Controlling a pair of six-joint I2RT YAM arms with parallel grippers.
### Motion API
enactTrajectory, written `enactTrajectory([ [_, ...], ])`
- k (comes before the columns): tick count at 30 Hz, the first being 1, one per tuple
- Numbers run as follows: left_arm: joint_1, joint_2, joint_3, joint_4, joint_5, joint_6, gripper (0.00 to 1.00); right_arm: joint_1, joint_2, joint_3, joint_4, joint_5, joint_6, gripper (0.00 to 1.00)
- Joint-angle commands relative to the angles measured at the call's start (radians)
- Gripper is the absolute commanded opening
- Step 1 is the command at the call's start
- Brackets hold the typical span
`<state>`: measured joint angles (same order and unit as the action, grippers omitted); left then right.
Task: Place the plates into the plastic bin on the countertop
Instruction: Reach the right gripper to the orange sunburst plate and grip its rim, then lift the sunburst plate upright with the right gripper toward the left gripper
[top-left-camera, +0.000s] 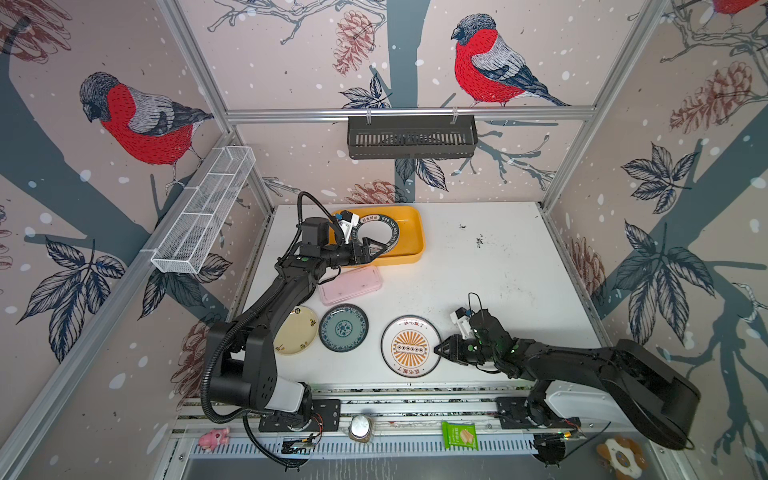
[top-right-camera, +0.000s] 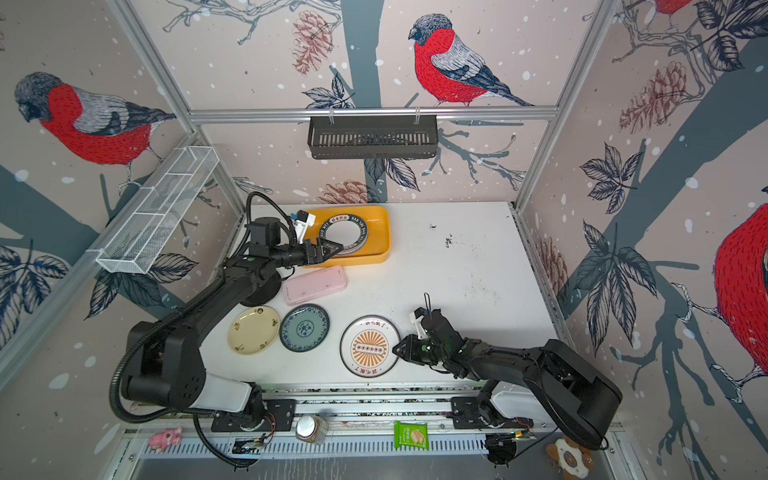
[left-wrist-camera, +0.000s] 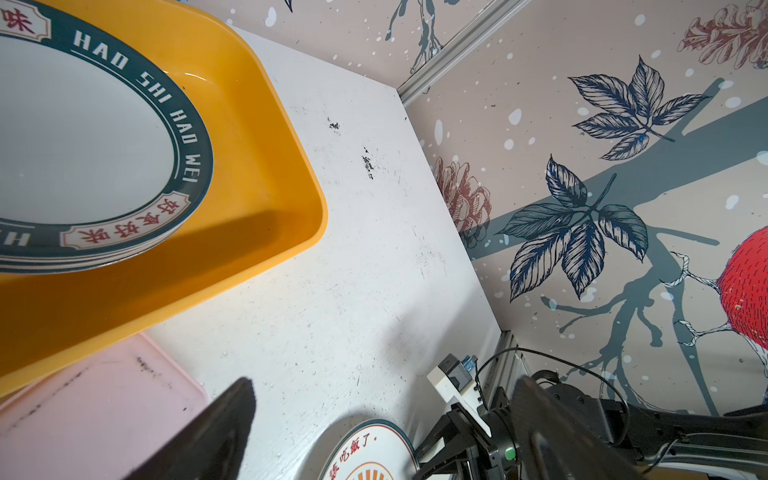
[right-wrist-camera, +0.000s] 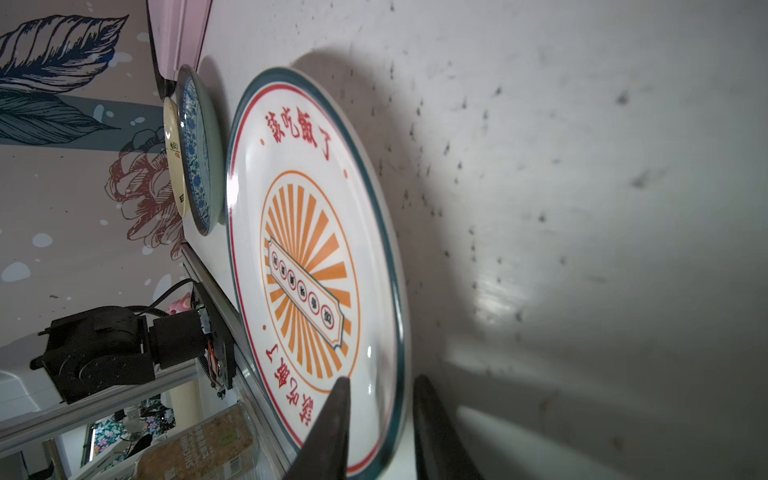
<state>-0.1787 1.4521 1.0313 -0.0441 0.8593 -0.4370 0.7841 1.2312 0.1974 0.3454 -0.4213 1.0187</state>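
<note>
While left tool (top-left-camera: 376, 249) gapes, right tool (top-left-camera: 437, 349) closes on plate (top-left-camera: 409, 347).

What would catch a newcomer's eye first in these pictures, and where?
The red bullfinches large on the walls dominate. On the white table, the sunburst plate lies near the front, the right gripper closing on its rim. At the back, the open left gripper hovers over lettered plates in the yellow bin.
</note>
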Motion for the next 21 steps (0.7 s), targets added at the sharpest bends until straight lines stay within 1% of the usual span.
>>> enactTrajectory([
  [1,0.001,-0.013,0.003,0.018,0.009,0.013,0.96,-0.017,0.004,-0.015,-0.089,0.036,0.023,0.16],
  [3,0.001,-0.016,0.004,0.018,0.010,0.012,0.96,-0.029,0.002,-0.025,-0.080,0.032,0.030,0.10],
  [10,0.001,-0.021,-0.002,0.032,0.017,0.006,0.96,-0.042,-0.017,-0.013,-0.068,0.034,0.041,0.05],
  [16,0.001,-0.019,-0.004,0.035,0.018,0.003,0.96,-0.064,-0.075,-0.004,-0.056,0.063,0.077,0.03],
  [21,0.002,-0.016,-0.004,0.033,0.015,0.004,0.96,-0.102,-0.144,0.014,-0.066,0.122,0.110,0.02],
])
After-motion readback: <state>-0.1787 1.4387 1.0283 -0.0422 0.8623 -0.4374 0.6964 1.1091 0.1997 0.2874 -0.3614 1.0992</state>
